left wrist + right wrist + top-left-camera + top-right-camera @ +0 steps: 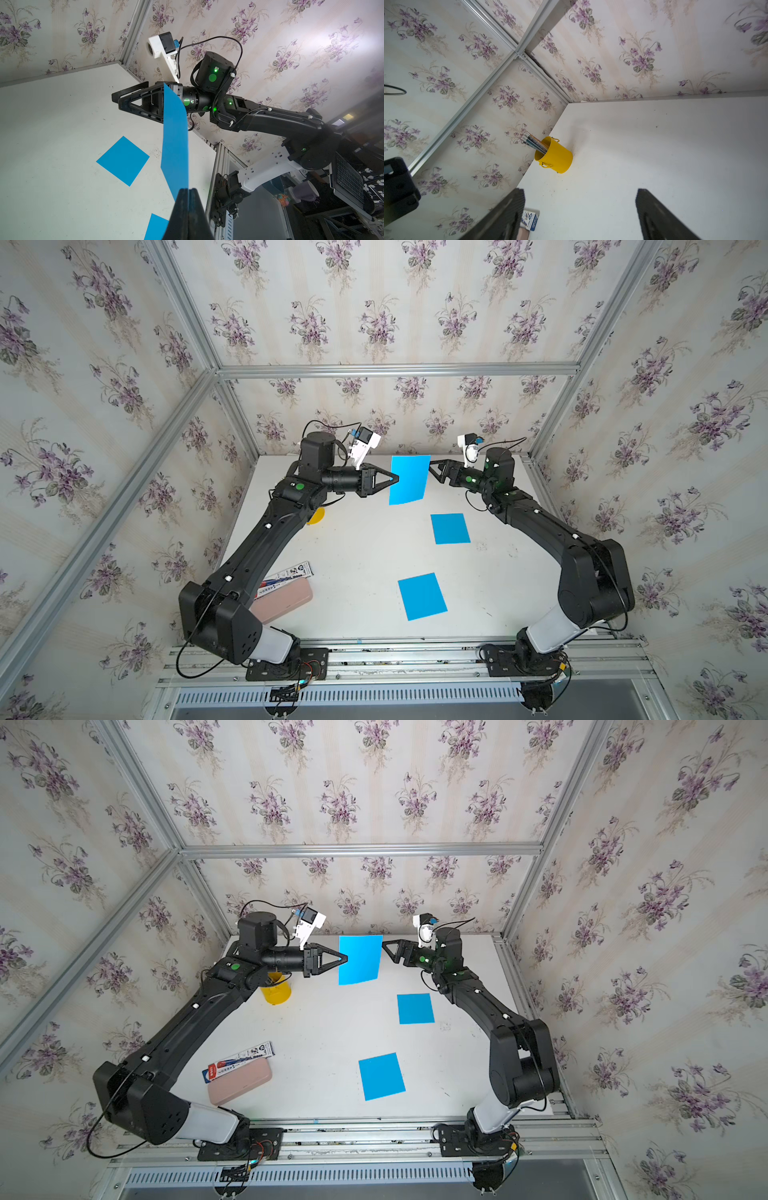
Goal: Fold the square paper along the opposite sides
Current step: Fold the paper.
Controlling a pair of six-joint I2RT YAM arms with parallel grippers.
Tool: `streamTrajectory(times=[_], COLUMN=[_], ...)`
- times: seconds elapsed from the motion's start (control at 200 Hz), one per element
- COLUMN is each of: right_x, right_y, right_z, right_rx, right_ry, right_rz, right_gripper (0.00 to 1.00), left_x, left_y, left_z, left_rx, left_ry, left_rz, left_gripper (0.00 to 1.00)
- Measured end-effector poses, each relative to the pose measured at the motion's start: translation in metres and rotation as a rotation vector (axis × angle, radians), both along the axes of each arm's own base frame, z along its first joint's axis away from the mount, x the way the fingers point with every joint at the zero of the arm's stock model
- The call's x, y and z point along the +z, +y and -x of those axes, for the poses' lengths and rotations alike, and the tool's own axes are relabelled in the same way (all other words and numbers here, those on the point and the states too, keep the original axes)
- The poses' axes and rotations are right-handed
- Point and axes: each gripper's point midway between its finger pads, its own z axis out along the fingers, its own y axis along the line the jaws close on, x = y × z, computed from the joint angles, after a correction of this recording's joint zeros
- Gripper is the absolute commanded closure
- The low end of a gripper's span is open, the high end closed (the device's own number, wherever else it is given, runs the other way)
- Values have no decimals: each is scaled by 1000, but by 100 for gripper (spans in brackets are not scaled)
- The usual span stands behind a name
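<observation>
A blue paper (409, 479) (359, 959) hangs upright above the back of the table, slightly curved. My left gripper (397, 479) (345, 959) is shut on its left edge. In the left wrist view the sheet (175, 135) rises edge-on out of the shut jaws of that gripper (188, 190). My right gripper (434, 472) (386, 950) stands open just off the sheet's right edge, apart from it. The right wrist view shows that gripper (580, 191) with only bare table between its fingers, and no paper.
Two more blue papers (450, 528) (422, 596) lie flat on the white table (357, 547). A yellow pencil cup (276, 990) (554, 154) stands at the back left. A pink case (282, 601) and a pen box (286, 574) lie under the left arm.
</observation>
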Motion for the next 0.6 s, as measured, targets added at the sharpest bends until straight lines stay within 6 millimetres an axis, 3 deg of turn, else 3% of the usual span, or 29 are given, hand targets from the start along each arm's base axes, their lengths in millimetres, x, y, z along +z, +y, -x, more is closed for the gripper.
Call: streamTrajectory(times=[0.155, 0.435, 0.599], right_x=[-2, 39, 51], right_y=[12, 28, 55], right_z=[31, 71, 85], right_rx=[127, 273, 346], right_ry=[24, -86, -98], right_rz=[-83, -190, -221], right_gripper=[18, 16, 12], left_x=[-10, -26, -33], left_y=[6, 9, 9], left_z=[-16, -29, -30], left_rx=[54, 95, 99], left_ry=[11, 41, 55], left_rz=[-21, -48, -54], left_gripper=[100, 100, 100])
